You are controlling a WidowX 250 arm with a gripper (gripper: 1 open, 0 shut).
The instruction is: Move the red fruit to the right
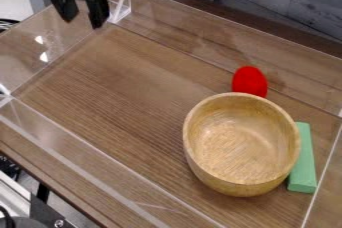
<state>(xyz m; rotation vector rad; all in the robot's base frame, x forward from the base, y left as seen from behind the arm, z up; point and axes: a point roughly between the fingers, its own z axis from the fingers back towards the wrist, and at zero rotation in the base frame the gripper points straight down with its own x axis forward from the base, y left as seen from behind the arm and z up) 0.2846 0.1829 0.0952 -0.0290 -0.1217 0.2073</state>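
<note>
The red fruit [249,80] is a small bright red rounded piece on the wooden table, just behind the rim of the wooden bowl [241,142] at the right. My gripper [79,15] hangs at the upper left, far from the fruit, over the left clear wall. Its two dark fingers point down and stand apart, open, with nothing between them.
A flat green block [303,159] lies against the bowl's right side. Clear acrylic walls [54,47] fence the wooden table on the left, front and right. A grey wall runs along the back.
</note>
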